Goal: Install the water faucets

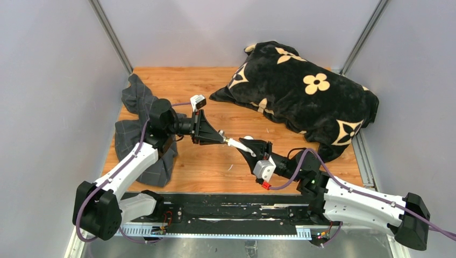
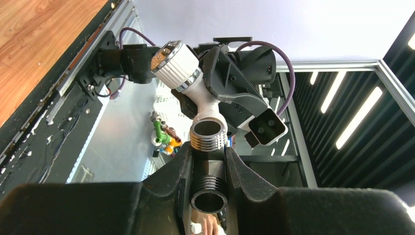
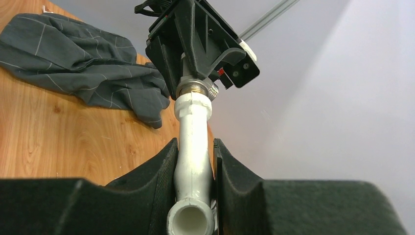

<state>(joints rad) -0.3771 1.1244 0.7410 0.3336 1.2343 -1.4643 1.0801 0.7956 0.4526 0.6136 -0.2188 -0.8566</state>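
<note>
My left gripper (image 1: 215, 135) is shut on the grey metal T-shaped piece (image 2: 209, 142), whose threaded ends show between the jaws in the left wrist view. My right gripper (image 1: 250, 149) is shut on the white tap body (image 3: 192, 142), which has a round metallic end (image 2: 172, 58). The two grippers face each other above the middle of the table. The metal piece (image 3: 195, 88) sits end to end against the white body's tip. I cannot tell whether the threads are engaged. The white body also shows in the top view (image 1: 238, 143).
A grey checked cloth (image 1: 141, 137) lies on the wooden table (image 1: 209, 169) at the left, under my left arm. A black flowered cushion (image 1: 301, 94) fills the back right. A black rail (image 1: 226, 212) runs along the near edge.
</note>
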